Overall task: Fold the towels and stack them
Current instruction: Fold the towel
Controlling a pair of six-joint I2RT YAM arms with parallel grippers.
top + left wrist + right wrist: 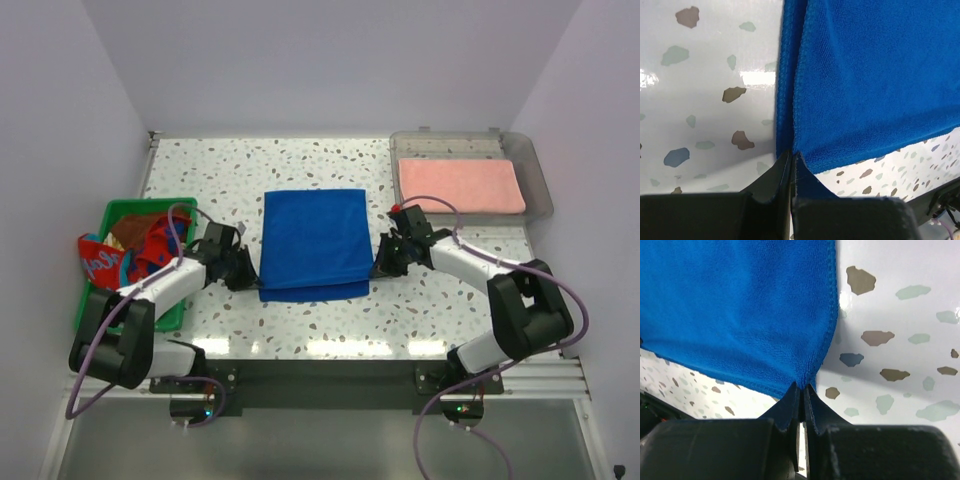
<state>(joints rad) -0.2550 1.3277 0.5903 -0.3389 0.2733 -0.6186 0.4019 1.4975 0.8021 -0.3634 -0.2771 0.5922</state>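
While the royal blue towel (313, 243) lies spread in the middle of the counter (200, 170), each arm grips one of its near corners, so the step in hand looks like a fold of this cloth. The left hand (791, 161) is pressed together on the near left corner. Its wrist view shows the pinched layer raised a little, with a second blue edge just beside it on the left, so the cloth may already be doubled. The right hand (801, 392) is clamped the same way on the near right corner, the hem running into its closed tips. Both arms come in low from the sides, forearms angled inward, the hands close to the counter and pointing at the towel from outside its edges. The next move probably calls for both corners to be lifted together and carried level toward the far edge, so that the edges meet squarely. If one hand leads, the fold would likely skew. A salmon pink towel (461, 185) lies folded in the clear tray (540, 185) at the far right, probably the start of the stack. More cloth, one piece red with blue pattern (100, 262), sits bunched in the green basket (125, 208) at the left, not yet folded.
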